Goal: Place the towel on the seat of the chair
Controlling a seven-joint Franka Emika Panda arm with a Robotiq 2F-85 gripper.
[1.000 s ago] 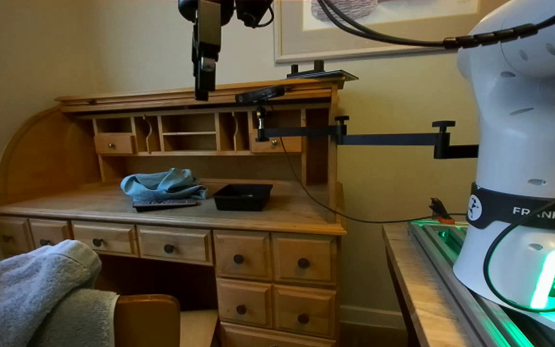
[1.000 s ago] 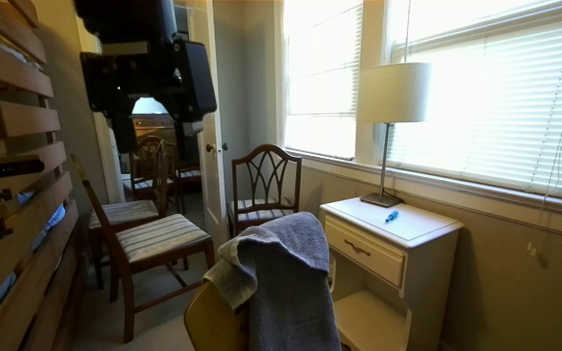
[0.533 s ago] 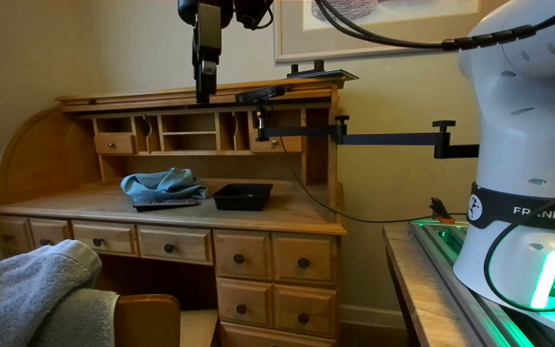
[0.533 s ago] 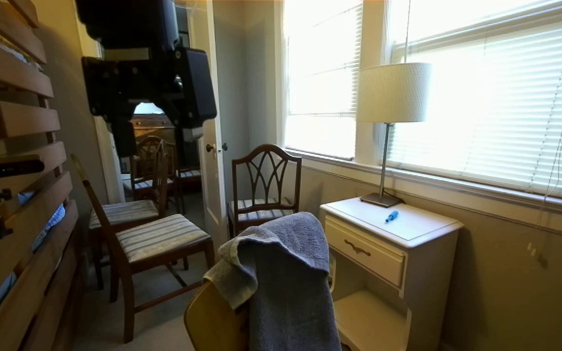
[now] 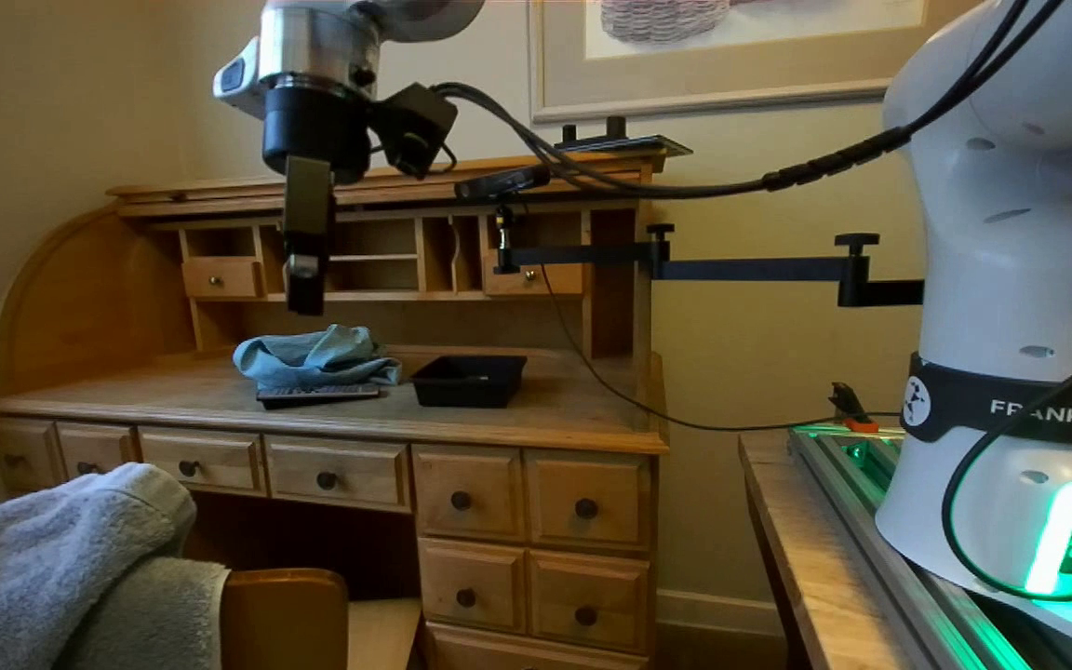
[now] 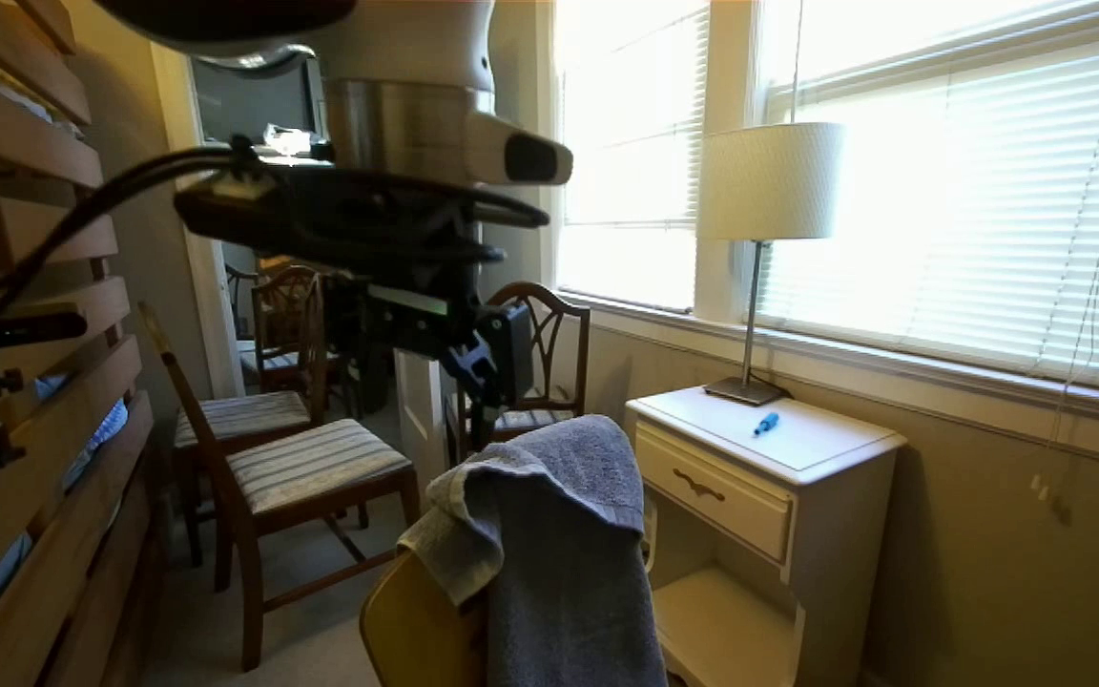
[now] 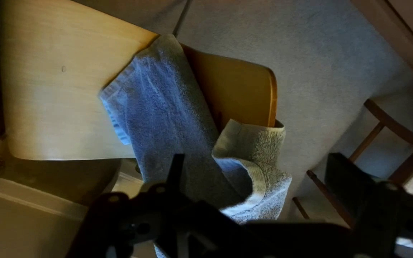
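Note:
The grey-blue towel point(image 5: 61, 558) hangs over the backrest point(image 5: 285, 619) of a wooden chair. It shows in both exterior views point(image 6: 569, 544) and in the wrist view point(image 7: 170, 107), where one end drapes toward the seat and a folded flap curls over the back. The chair's light wooden seat point(image 7: 63, 96) is bare on its far part in the wrist view. My gripper point(image 7: 256, 157) is open and empty, its fingers wide apart, above the towel. In an exterior view the gripper point(image 5: 305, 302) hangs in the air, higher than the towel.
A roll-top desk point(image 5: 536, 428) holds a blue cloth point(image 5: 313, 358), a keyboard point(image 5: 317, 395) and a black tray point(image 5: 469, 381). A camera arm point(image 5: 750, 268) juts out. A white nightstand point(image 6: 759, 429) with a lamp point(image 6: 774, 181) and striped-seat chairs point(image 6: 316, 463) stand around.
The gripper has come down and turned, moving left in an exterior view and toward the towel. More of the arm is in view. The towel and chair have not moved.

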